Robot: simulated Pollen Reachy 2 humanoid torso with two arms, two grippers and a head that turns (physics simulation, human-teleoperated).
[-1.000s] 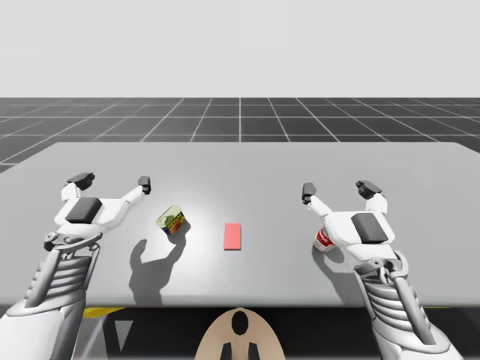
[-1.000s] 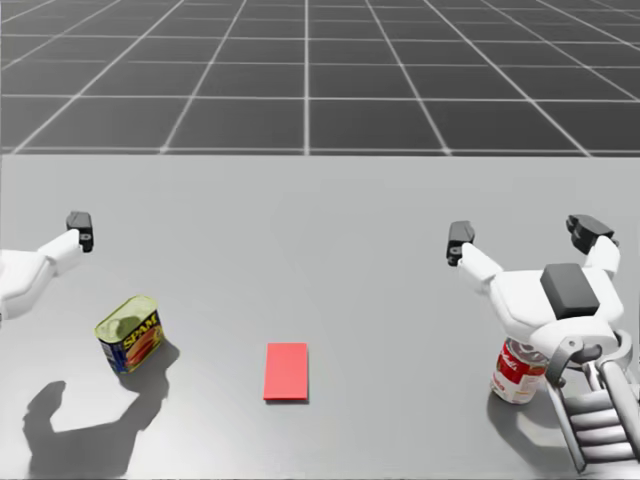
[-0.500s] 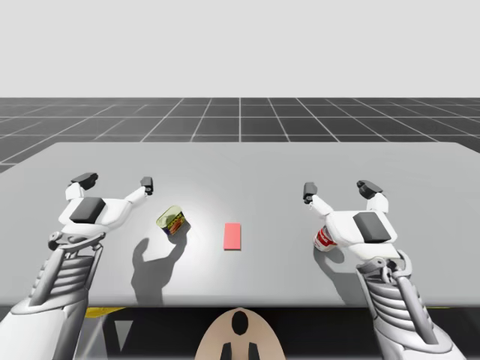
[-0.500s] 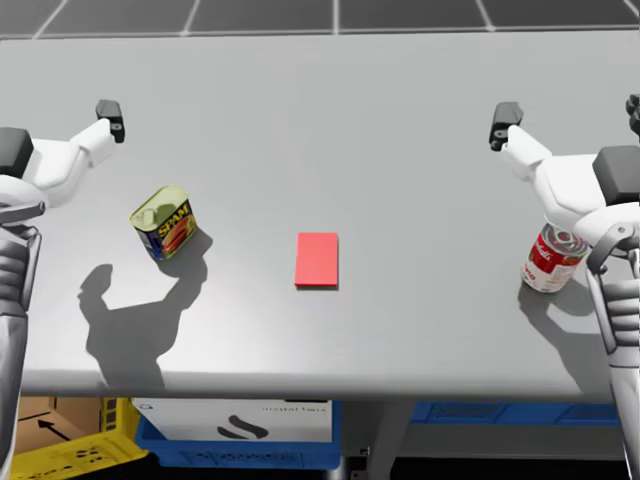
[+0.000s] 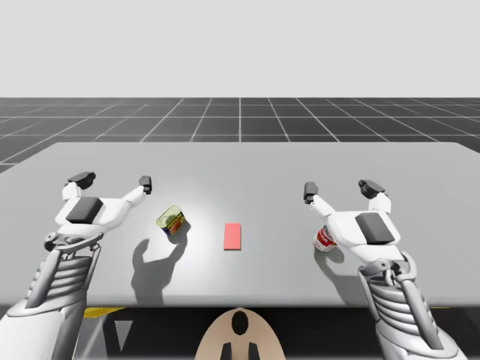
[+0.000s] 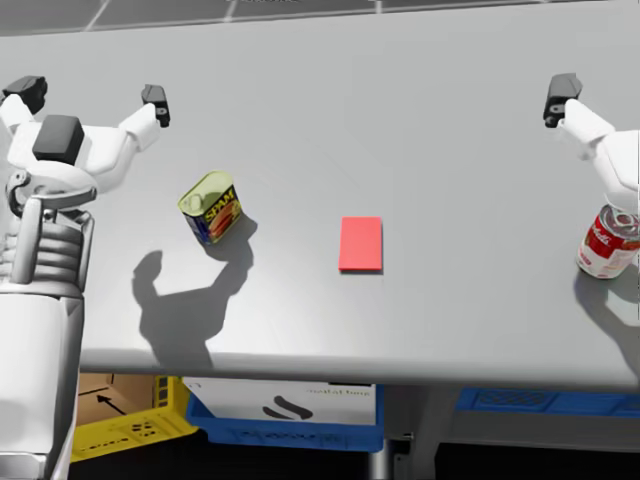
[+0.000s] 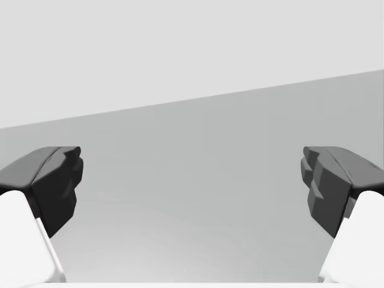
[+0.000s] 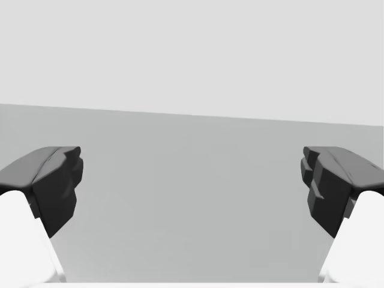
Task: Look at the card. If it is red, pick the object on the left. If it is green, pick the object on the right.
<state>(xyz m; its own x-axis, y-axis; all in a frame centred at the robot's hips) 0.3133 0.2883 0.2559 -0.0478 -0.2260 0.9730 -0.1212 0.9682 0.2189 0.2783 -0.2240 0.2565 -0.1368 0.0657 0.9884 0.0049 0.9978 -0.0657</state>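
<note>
Only my head turned, to read the red card (image 6: 361, 244). Left gripper (image 5: 113, 181) and right gripper (image 5: 338, 187) wait spread wide, empty.

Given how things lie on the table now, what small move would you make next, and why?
Probably swing my left gripper toward the yellow and blue tin: the card is red, that tin lies left of it, and the gripper is open, apart from it.
</note>
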